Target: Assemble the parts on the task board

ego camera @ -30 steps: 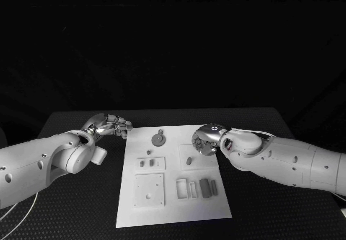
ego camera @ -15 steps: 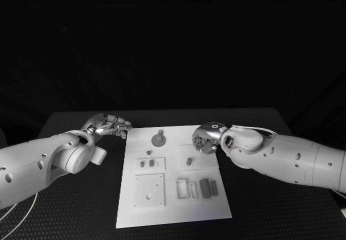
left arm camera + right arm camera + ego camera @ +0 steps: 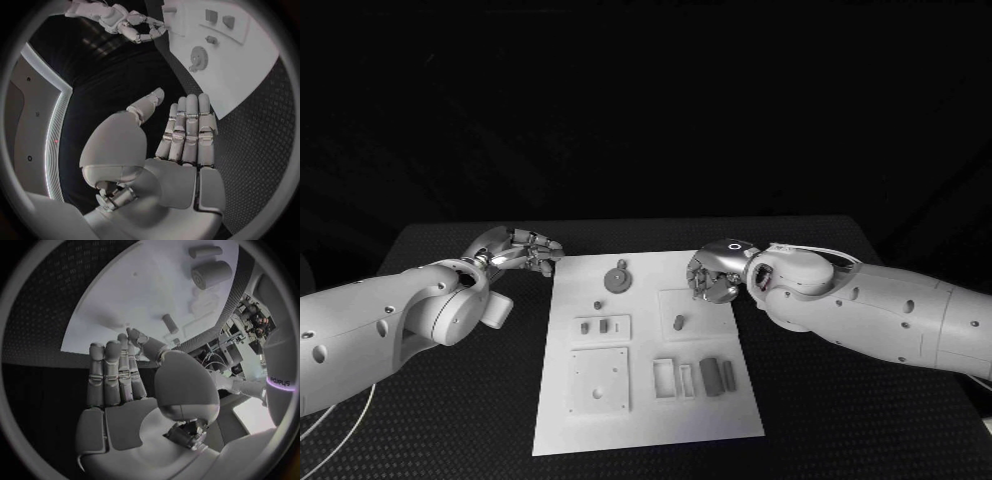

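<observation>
The white task board (image 3: 646, 400) lies in the middle of the black table. On it are a round gear-like part (image 3: 616, 277), a small peg (image 3: 679, 322), two small parts in a plate (image 3: 594, 325) and two dark bars (image 3: 718, 374). My left hand (image 3: 519, 250) hovers off the board's far left corner, fingers straight and holding nothing (image 3: 187, 135). My right hand (image 3: 714, 275) hangs over the board's far right edge, near the peg (image 3: 169, 322). Its thumb and fingers (image 3: 112, 375) are closed in a pinch, most likely on a small part. The gear (image 3: 199, 54) and the right hand (image 3: 134, 25) also appear in the left wrist view.
A square plate with holes (image 3: 599, 380) and two small open frames (image 3: 674, 378) sit on the near half of the board. Black matting (image 3: 459, 420) surrounds the board on all sides.
My right arm has turned and shifted slightly, bringing the hand a little up and away from the board. The left hand and the parts on the board have stayed put.
</observation>
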`<control>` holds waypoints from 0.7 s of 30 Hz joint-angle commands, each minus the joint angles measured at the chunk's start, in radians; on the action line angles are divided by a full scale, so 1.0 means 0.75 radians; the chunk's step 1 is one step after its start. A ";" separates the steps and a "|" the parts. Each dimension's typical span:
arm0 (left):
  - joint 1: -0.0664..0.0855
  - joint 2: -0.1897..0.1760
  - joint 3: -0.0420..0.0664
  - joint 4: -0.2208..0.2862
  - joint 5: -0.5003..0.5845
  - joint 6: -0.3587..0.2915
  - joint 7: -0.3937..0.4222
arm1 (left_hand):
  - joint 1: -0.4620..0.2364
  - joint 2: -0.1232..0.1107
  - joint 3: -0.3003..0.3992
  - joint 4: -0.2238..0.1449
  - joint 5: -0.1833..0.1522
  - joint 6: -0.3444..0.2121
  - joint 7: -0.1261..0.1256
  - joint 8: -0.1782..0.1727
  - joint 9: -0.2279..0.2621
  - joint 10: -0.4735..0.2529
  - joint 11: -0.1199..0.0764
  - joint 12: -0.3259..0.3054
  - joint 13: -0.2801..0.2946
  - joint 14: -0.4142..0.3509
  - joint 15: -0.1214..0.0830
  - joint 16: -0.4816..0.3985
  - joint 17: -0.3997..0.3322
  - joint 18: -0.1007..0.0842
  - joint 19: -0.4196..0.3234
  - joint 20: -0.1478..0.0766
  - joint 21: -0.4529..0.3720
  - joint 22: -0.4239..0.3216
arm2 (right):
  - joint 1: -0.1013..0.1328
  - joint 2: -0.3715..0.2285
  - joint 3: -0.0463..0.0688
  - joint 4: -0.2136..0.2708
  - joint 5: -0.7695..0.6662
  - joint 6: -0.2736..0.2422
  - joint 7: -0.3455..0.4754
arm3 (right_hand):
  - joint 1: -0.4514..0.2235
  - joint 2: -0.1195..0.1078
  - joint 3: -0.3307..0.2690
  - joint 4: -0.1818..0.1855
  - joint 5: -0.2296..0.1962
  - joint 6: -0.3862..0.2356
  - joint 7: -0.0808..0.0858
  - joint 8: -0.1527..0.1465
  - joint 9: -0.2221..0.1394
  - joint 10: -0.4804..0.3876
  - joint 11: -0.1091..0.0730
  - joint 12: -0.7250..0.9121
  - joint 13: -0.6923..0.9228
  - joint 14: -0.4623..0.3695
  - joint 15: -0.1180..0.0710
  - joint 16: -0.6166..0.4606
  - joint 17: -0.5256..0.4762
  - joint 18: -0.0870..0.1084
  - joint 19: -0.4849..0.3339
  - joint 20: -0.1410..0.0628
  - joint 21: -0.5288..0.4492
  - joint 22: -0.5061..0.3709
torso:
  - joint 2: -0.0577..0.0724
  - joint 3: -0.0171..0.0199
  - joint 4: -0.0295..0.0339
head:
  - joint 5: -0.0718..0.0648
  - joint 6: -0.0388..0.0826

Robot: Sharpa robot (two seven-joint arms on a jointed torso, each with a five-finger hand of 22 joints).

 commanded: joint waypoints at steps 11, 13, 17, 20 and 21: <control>0.003 0.005 0.001 -0.003 0.007 0.013 0.008 | -0.012 -0.001 -0.008 0.001 -0.002 -0.010 0.003 0.009 -0.002 -0.008 -0.001 -0.005 -0.001 0.004 0.008 -0.007 0.002 0.014 0.005 0.008 -0.007 -0.002 | 0.012 -0.023 0.026 0.091 0.077 0.002 0.015 | -0.015 0.005 0.010 -0.003 0.001 0.009 0.002 0.003 0.003 0.009 0.003 0.001 0.003 0.007 -0.007 -0.007 0.002 0.059 0.004 -0.007 0.004 0.002 | -0.001 -0.0014 -0.0002 | 0.008 -0.002; 0.003 0.005 0.001 -0.006 0.007 0.012 0.009 | -0.012 -0.001 -0.008 0.001 -0.002 -0.010 0.003 0.009 -0.002 -0.008 -0.001 -0.005 -0.001 0.004 0.008 -0.007 0.002 0.014 0.005 0.008 -0.007 -0.002 | 0.012 -0.019 0.026 0.099 0.085 -0.001 0.018 | -0.015 0.005 0.010 -0.003 0.001 0.009 0.002 0.003 0.003 0.009 0.003 0.001 0.003 0.007 -0.007 -0.007 0.002 0.059 0.004 -0.008 0.004 0.002 | -0.001 -0.0016 0.0001 | 0.009 -0.001; 0.004 0.011 0.001 -0.020 0.009 0.008 0.011 | -0.012 -0.001 -0.008 0.001 -0.002 -0.011 0.003 0.009 -0.002 -0.009 0.000 -0.005 -0.001 0.004 0.008 -0.008 0.003 0.014 0.006 0.008 -0.007 -0.002 | 0.012 -0.001 0.026 0.131 0.102 -0.007 0.027 | -0.015 0.005 0.011 -0.003 0.001 0.008 0.002 0.003 0.003 0.009 0.003 0.001 0.003 0.007 -0.007 -0.008 0.002 0.059 0.004 -0.008 0.004 0.002 | -0.001 -0.0016 0.0009 | 0.021 0.000; 0.004 0.017 0.001 -0.031 0.011 0.007 0.011 | -0.012 -0.002 -0.008 0.001 -0.002 -0.011 0.003 0.009 -0.002 -0.009 0.000 -0.005 -0.001 0.004 0.008 -0.008 0.003 0.014 0.006 0.008 -0.008 -0.002 | 0.012 0.021 0.026 0.150 0.104 0.001 0.028 | -0.015 0.006 0.011 -0.003 0.001 0.008 0.002 0.003 0.004 0.008 0.003 0.000 0.004 0.007 -0.007 -0.008 0.002 0.059 0.004 -0.008 0.004 0.002 | -0.004 -0.0029 0.0038 | 0.027 -0.002; 0.005 0.020 0.001 -0.036 0.015 0.006 0.011 | -0.012 -0.002 -0.008 0.001 -0.002 -0.011 0.003 0.009 -0.002 -0.009 0.000 -0.005 -0.001 0.004 0.008 -0.008 0.003 0.014 0.006 0.009 -0.008 -0.002 | 0.012 0.036 0.026 0.163 0.104 0.005 0.029 | -0.015 0.006 0.011 -0.003 0.001 0.008 0.002 0.003 0.004 0.008 0.003 0.000 0.004 0.007 -0.007 -0.009 0.002 0.059 0.004 -0.008 0.004 0.002 | -0.005 -0.0036 0.0036 | 0.031 -0.001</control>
